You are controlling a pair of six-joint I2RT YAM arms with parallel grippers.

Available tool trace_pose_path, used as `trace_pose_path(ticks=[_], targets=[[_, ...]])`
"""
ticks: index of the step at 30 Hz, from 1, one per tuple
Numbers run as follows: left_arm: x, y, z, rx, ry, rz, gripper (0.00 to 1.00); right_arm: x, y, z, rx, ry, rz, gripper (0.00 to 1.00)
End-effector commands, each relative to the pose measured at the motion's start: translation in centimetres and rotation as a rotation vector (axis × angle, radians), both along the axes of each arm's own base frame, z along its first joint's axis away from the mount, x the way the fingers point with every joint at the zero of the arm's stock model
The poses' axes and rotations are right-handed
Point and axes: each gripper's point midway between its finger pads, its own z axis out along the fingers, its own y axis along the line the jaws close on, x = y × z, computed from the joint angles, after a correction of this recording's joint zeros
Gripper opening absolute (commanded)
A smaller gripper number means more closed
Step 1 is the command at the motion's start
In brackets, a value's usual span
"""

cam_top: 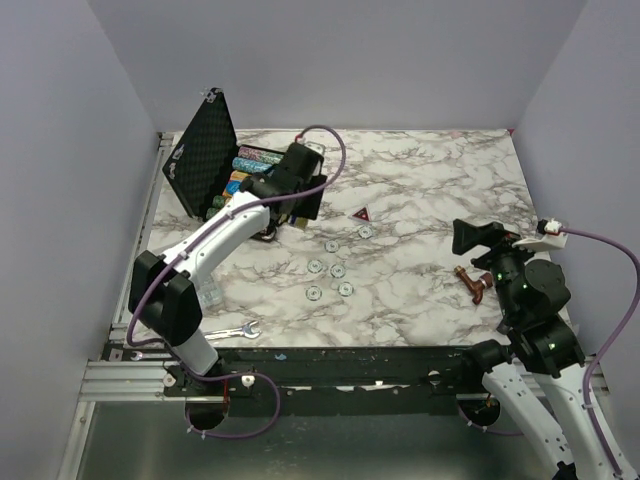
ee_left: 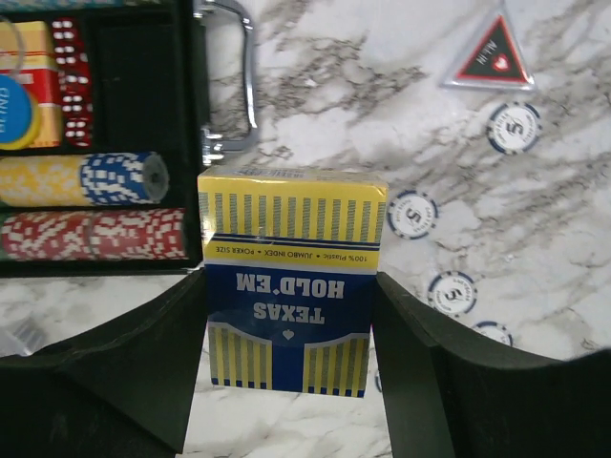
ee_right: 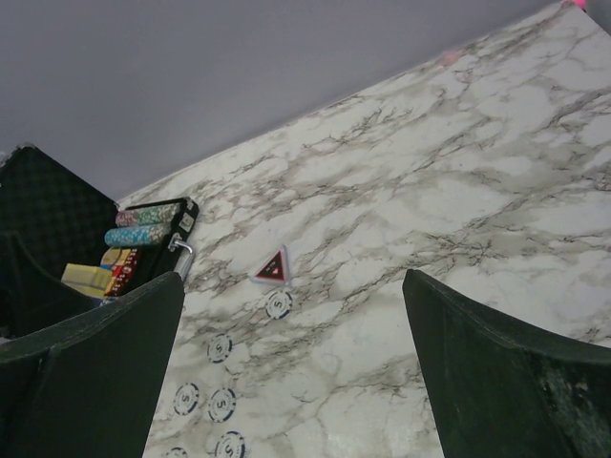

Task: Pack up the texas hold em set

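The black case (cam_top: 200,155) stands open at the back left, with rows of coloured chips (cam_top: 255,160) in its tray. My left gripper (cam_top: 298,212) is shut on the yellow-blue card box (ee_left: 291,277), just right of the case's metal handle (ee_left: 229,76). Chip rows (ee_left: 91,205) and red dice (ee_left: 67,76) show in the tray. The dark red triangle (cam_top: 361,213) and several whitish chips (cam_top: 338,270) lie on the marble to the right; they also show in the right wrist view, the triangle (ee_right: 273,267) and chips (ee_right: 220,347). My right gripper (cam_top: 470,237) is open and empty, raised at the right.
A silver wrench (cam_top: 235,332) lies near the front left edge. A brown tap-shaped piece (cam_top: 473,283) lies on the table by my right arm. Lilac walls close the back and sides. The case lid stands upright to the left of my left gripper.
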Motion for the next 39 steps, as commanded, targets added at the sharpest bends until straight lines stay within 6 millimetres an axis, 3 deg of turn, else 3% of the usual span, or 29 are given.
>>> trace_pose_path(ticks=[1,7,10,17,23,29,39], targets=[[3.6,4.1,2.5,0.037,-0.023,0.102,0.08,0.1,0.3,0.1,-0.001,-0.011,0.019,1.00],[9.3,6.9,3.9,0.093,-0.054,0.170,0.04,0.2,0.6,-0.1,0.001,-0.006,0.031,1.00],[11.7,7.0,3.9,0.076,-0.096,0.163,0.04,0.2,0.6,-0.4,0.000,0.003,0.029,1.00],[15.0,7.9,2.2,0.040,-0.081,0.175,0.04,0.4,0.7,-0.5,-0.002,0.013,0.030,1.00],[16.3,8.6,-0.4,0.066,-0.035,0.200,0.04,0.8,1.0,-0.9,0.001,0.032,0.036,1.00],[17.0,8.0,-2.6,0.057,0.004,0.190,0.04,1.2,1.3,-0.7,-0.005,0.038,0.043,1.00],[16.3,9.3,-6.5,0.158,0.086,0.189,0.04,1.2,1.2,-0.9,-0.007,0.045,0.038,1.00]])
